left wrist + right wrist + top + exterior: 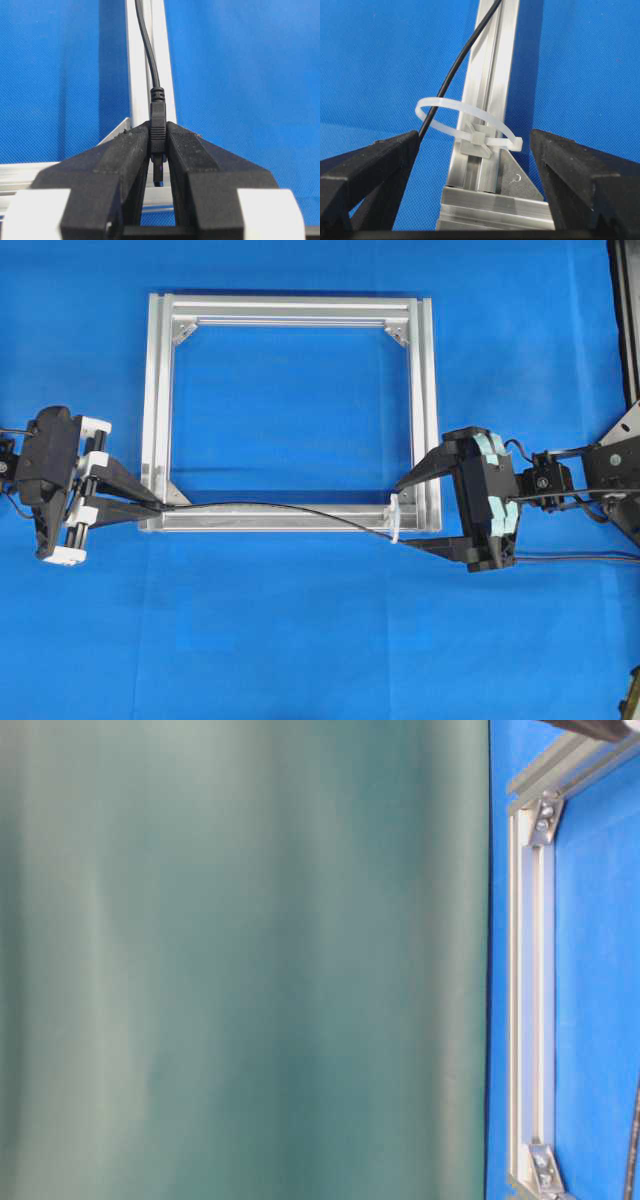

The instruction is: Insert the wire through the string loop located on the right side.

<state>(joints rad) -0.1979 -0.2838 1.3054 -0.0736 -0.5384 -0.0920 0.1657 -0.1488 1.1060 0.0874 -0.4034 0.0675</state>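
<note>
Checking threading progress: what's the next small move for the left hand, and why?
Probably open the left hand and let go. It pinches the plug of the long thin black wire at the silver aluminium frame's left corner, and the wire already appears to run through the small white string loop on the right.

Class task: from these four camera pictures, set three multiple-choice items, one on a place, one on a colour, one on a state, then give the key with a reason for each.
1. Where on the frame is the string loop fixed?
A. near its right-hand corner on the near rail
B. middle of the far rail
C. top left corner

2. What colour is the wire?
A. red
B. black
C. yellow

3. How does the left gripper stand?
A. wide open, holding nothing
B. out of view
C. shut on the plug of the wire

Key: 1 A, the overhead view shows the loop there; 2 B, black in the wrist views; 3 C, the fingers clamp the plug.
</note>
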